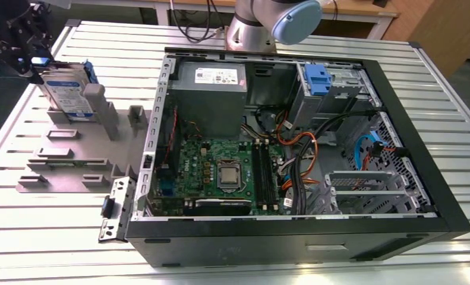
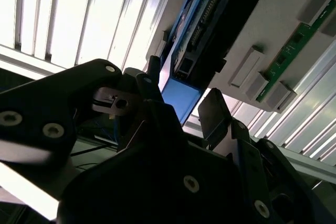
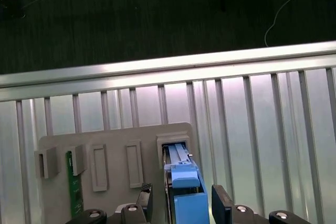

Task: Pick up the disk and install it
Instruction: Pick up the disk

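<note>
The disk (image 1: 66, 94) stands on edge in a slot of the grey holder plate (image 1: 76, 169) at the exterior view's left, its white-and-blue label facing out and its blue carrier along the edge. My gripper (image 1: 30, 59) hovers at its upper end. In both wrist views the two black fingers straddle the disk's blue carrier end (image 3: 185, 192) (image 2: 181, 98), with narrow gaps on each side. The gripper (image 3: 181, 196) (image 2: 184, 95) is open and the disk still rests in its slot.
An open computer case (image 1: 425, 119) lies to the exterior view's right of the holder, with a blue bracket (image 1: 318, 80) in its drive bay and cables inside. A green memory stick (image 3: 75, 187) sits on the holder. The table edge (image 3: 157, 69) runs just beyond it.
</note>
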Controlling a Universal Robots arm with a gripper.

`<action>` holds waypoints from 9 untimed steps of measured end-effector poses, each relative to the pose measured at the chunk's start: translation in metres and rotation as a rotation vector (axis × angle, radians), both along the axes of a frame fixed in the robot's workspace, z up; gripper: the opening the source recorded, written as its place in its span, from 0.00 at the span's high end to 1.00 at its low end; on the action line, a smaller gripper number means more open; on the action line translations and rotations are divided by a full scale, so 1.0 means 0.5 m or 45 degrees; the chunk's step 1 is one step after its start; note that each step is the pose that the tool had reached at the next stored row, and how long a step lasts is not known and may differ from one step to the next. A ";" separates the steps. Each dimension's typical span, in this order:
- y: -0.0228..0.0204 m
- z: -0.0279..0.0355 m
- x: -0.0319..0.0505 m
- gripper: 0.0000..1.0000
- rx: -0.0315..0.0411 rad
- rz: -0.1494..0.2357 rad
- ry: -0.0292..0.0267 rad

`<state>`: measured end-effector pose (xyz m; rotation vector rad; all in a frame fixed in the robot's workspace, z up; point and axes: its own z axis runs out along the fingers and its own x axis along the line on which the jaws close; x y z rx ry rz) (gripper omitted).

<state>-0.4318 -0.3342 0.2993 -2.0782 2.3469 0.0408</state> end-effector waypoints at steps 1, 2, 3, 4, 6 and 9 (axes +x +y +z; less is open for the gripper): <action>0.0000 0.000 0.000 0.44 0.0000 0.000 0.0000; 0.0000 0.000 0.000 0.44 -0.0001 0.000 0.0000; 0.0000 0.000 0.000 0.44 0.0000 0.000 0.0001; 0.0000 0.000 0.000 0.44 0.0000 0.000 0.0001; 0.0001 -0.003 0.000 0.44 0.0006 0.008 -0.0003; 0.0001 -0.006 0.000 0.44 0.0015 0.065 0.0000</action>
